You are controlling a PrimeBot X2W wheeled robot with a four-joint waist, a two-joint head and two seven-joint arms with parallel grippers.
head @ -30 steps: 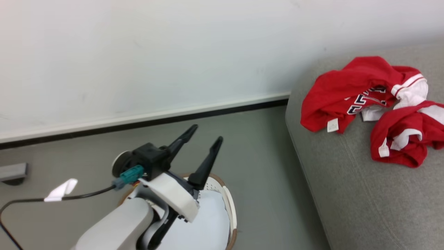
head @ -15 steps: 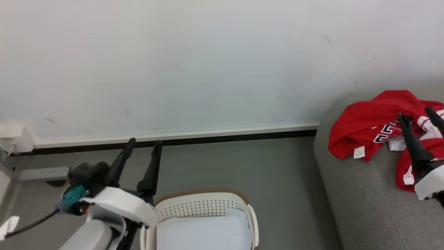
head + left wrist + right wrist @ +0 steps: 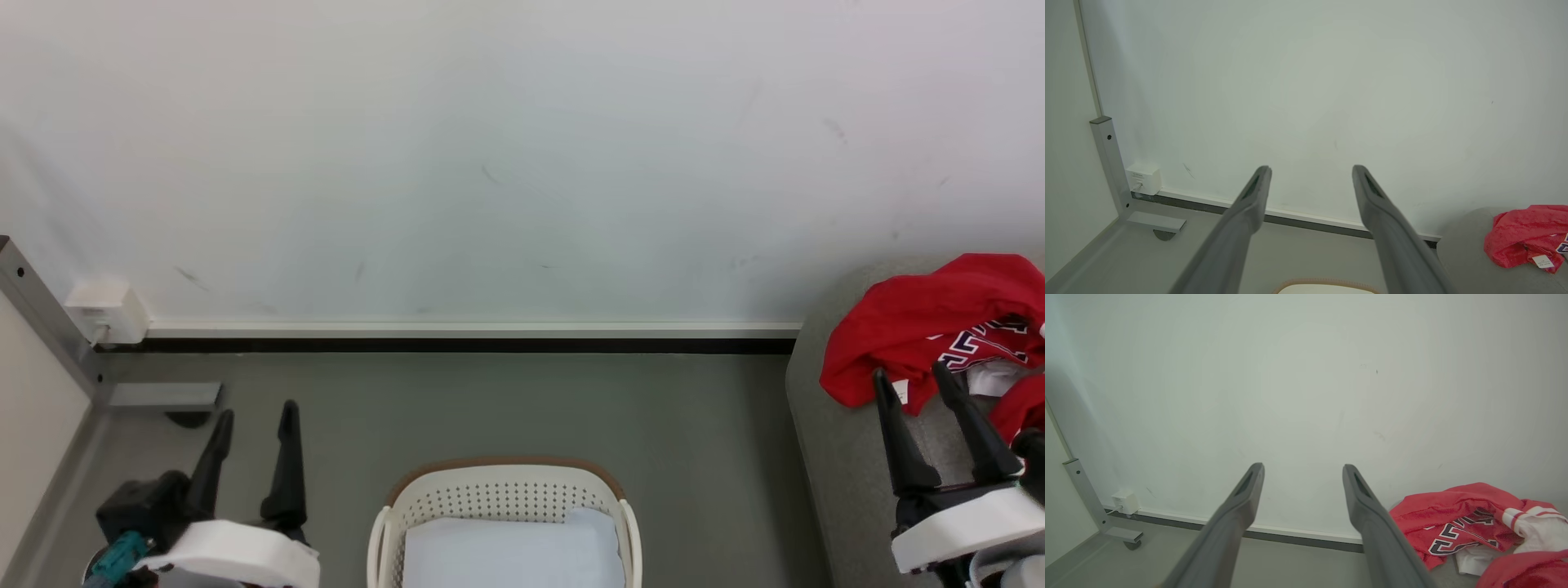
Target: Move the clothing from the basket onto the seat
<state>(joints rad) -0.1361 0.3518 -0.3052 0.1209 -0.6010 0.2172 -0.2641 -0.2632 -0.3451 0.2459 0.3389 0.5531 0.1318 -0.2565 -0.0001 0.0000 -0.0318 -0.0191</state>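
Looks pretty much done: the red clothing is piled on the sofa, the basket shows just a pale pad, and the left end effector and right end effector hang spread and empty, so next is probably just a quick basket check.

Scuffed white wall, white skirting over a black strip, grey floor, small white box beside a grey metal post, pale blue-white flat pad

Clothing on seat, basket on floor
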